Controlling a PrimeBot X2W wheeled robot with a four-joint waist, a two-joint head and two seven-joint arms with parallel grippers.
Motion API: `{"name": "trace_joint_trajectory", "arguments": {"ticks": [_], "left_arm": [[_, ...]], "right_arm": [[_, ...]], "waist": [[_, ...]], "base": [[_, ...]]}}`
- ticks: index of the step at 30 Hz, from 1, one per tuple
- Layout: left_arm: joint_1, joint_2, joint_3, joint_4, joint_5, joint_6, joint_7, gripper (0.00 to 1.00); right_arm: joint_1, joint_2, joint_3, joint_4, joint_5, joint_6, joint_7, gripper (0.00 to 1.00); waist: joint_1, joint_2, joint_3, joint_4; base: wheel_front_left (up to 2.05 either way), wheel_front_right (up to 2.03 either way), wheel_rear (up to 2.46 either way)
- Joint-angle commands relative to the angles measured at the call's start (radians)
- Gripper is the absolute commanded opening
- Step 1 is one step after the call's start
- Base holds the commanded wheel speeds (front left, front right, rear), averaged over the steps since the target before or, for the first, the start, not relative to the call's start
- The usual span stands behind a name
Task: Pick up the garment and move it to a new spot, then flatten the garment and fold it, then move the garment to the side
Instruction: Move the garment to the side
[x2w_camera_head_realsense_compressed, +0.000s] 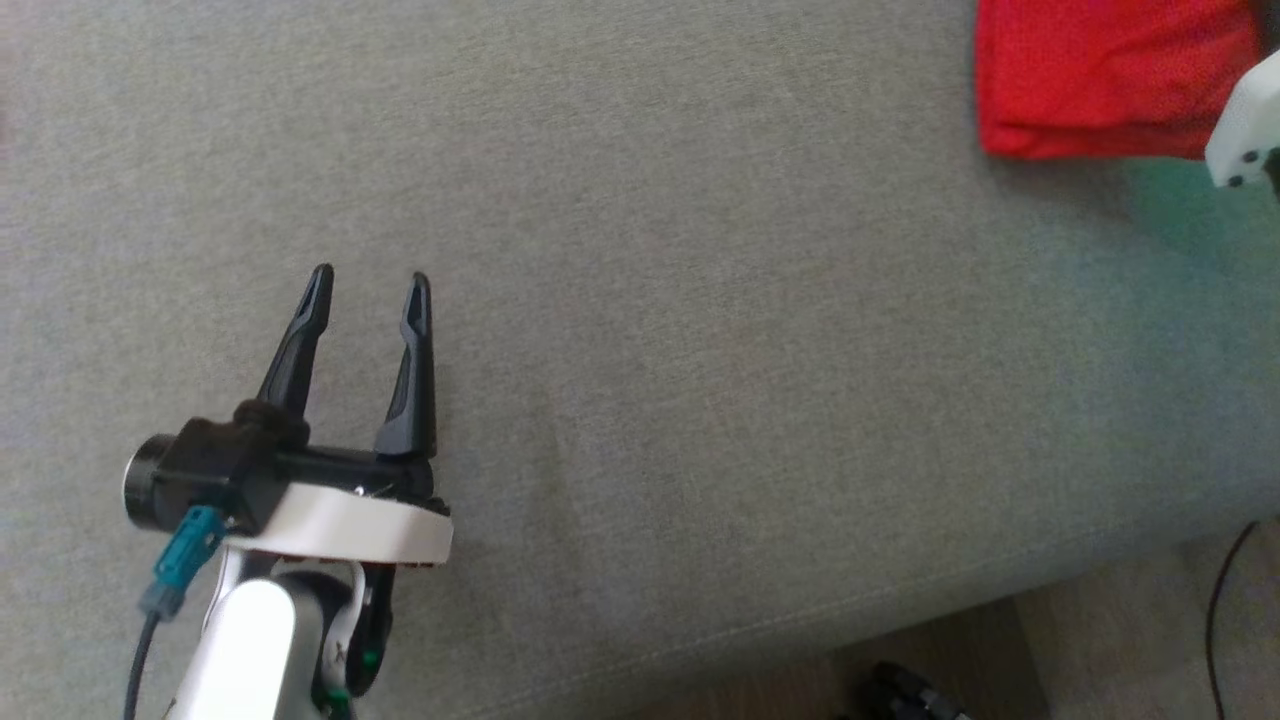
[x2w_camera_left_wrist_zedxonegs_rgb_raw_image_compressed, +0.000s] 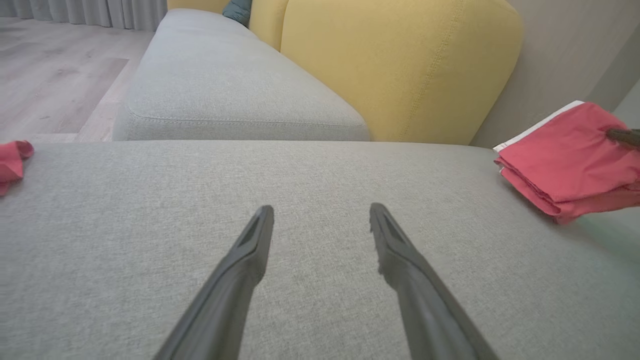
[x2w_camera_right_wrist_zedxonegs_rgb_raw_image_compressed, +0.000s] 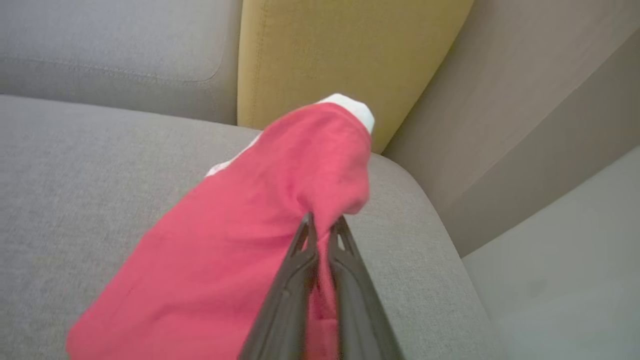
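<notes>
Head view: folded red garment (x2w_camera_head_realsense_compressed: 1100, 70) lies at the sofa seat's (x2w_camera_head_realsense_compressed: 700, 350) far right corner.
Right gripper (x2w_camera_right_wrist_zedxonegs_rgb_raw_image_compressed: 324, 220): pinched tight on the garment's edge.
Left gripper (x2w_camera_head_realsense_compressed: 370, 275): jaws spread wide, empty, over bare seat near the front edge.

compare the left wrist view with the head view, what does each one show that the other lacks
Left wrist view adds: the yellow cushion, a second grey seat, curtains and a red cloth at the left edge.
Head view adds: the left arm's pale wrist with a teal plug, a pale piece of the right arm and a black cable.
Both: the grey seat, the folded red garment and the open left hand.
</notes>
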Motion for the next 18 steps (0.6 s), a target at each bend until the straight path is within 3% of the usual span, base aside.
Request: {"name": "trace_joint_trajectory", "arguments": {"ticks": [1,8,10,11,12,18], "left_arm": [[-0.032,0.001,0.023,-0.036,-0.006,0.006,-0.010,1.00],[-0.033,0.003,0.023,-0.036,-0.009,0.014,-0.014,1.00],[-0.034,0.003,0.023,-0.036,-0.010,0.015,-0.015,1.00],[-0.035,0.003,0.022,-0.035,-0.011,0.015,-0.015,1.00],[-0.035,0.004,0.022,-0.034,-0.011,0.016,-0.016,1.00],[-0.037,0.002,0.014,-0.033,-0.012,0.018,-0.014,1.00]], "right_arm": [[-0.021,-0.030,0.033,-0.023,0.007,-0.001,0.004,0.00],[-0.042,-0.065,0.049,-0.014,-0.025,-0.001,-0.001,0.00],[-0.046,-0.064,0.040,-0.010,-0.043,-0.001,-0.010,0.47],[-0.047,-0.063,0.037,-0.007,-0.057,-0.001,-0.013,0.89],[-0.046,-0.059,0.031,-0.007,-0.073,-0.001,-0.019,1.00],[-0.039,-0.037,0.011,-0.008,-0.155,-0.001,-0.038,1.00]], "waist": [[-0.0001,0.0000,0.004,0.009],[-0.0001,0.0000,0.014,0.015],[-0.0001,0.0000,0.018,0.014],[-0.0001,0.0000,0.019,0.014],[-0.0001,0.0000,0.020,0.013],[-0.0001,0.0000,0.024,0.015]], "base": [[0.00,0.00,0.00],[0.00,0.00,0.00],[0.00,0.00,0.00],[0.00,0.00,0.00],[0.00,0.00,0.00],[0.00,0.00,0.00]]}}
